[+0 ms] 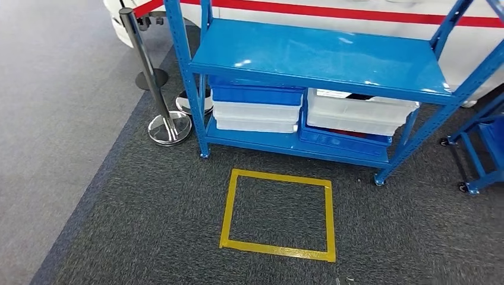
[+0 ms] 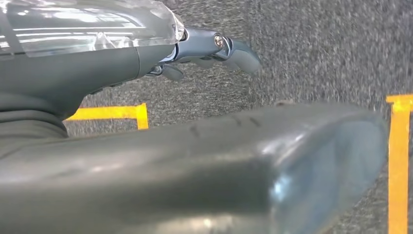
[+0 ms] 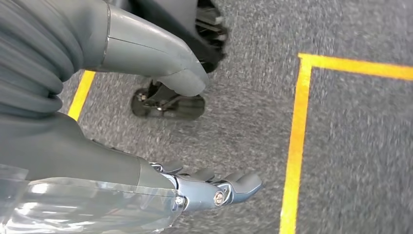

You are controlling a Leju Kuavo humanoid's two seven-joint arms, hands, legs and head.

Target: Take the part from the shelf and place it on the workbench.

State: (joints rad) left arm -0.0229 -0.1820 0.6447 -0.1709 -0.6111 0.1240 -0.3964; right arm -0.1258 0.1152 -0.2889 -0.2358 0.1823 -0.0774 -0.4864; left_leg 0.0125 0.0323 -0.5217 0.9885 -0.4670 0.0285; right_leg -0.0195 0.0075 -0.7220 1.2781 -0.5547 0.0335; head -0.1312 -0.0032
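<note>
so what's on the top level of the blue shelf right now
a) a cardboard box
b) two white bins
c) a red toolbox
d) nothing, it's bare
d) In the head view the top level of the blue shelf is a bare blue sheet, while the stacked blue and white bins sit on the lower level underneath.
</note>
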